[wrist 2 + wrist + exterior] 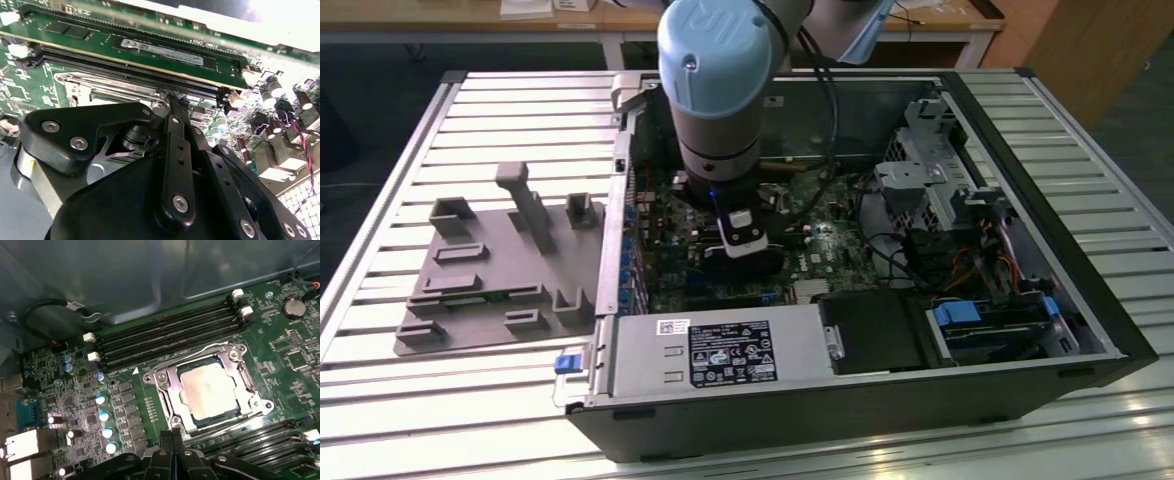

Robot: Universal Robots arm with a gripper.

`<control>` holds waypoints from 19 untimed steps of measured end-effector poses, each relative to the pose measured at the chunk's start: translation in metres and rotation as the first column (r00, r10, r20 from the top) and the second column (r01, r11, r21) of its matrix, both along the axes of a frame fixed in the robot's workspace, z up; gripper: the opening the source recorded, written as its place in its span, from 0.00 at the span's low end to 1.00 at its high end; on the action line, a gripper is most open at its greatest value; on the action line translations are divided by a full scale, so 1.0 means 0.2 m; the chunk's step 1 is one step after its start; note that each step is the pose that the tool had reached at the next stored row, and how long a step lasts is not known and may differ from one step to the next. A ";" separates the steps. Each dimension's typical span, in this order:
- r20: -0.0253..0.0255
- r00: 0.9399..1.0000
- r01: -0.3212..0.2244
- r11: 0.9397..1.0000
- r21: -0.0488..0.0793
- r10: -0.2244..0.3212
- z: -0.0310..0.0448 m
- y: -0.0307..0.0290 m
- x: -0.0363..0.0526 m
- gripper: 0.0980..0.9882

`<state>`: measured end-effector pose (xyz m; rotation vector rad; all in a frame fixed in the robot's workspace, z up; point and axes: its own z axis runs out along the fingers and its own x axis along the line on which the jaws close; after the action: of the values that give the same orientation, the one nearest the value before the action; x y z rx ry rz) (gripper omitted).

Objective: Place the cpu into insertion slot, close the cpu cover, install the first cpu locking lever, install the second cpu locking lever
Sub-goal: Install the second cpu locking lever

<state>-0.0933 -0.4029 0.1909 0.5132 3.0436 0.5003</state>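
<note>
**CPU seated and covered, gripper poised at the socket's edge**

In the exterior view, a grey fixture plate (500,275) lay on the slatted table (400,400) at the exterior view's left. Just beside it stood the open computer case (881,400), where the arm (716,90) reached down over the green circuit board (834,240), its gripper (744,250) low among the components. At the exterior view's right sat the drive bays (987,320).

In the first wrist view, the cpu (207,387) lay flat in the insertion slot (172,417), its pale metal top showing through the cut-out of the cpu cover (167,390), which was folded down over it. Thin wire levers (212,346) ran along the frame's edges. Long memory slots (165,337) flanked the socket. The gripper's fingertips (172,437) were pressed together, pinching nothing, just beside the socket's rim.

In the second wrist view, a memory module (150,50) stood in its slot beyond the gripper.
</note>
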 end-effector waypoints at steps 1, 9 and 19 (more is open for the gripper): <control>0.000 1.000 0.000 1.000 0.000 0.000 -0.002 0.003 -0.004 0.00; 0.000 1.000 0.000 1.000 -0.001 0.000 -0.010 0.008 -0.027 0.00; 0.001 1.000 0.000 1.000 -0.001 0.000 -0.003 0.009 -0.033 0.00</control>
<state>-0.0999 -0.4011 0.1903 0.5130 3.0431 0.4993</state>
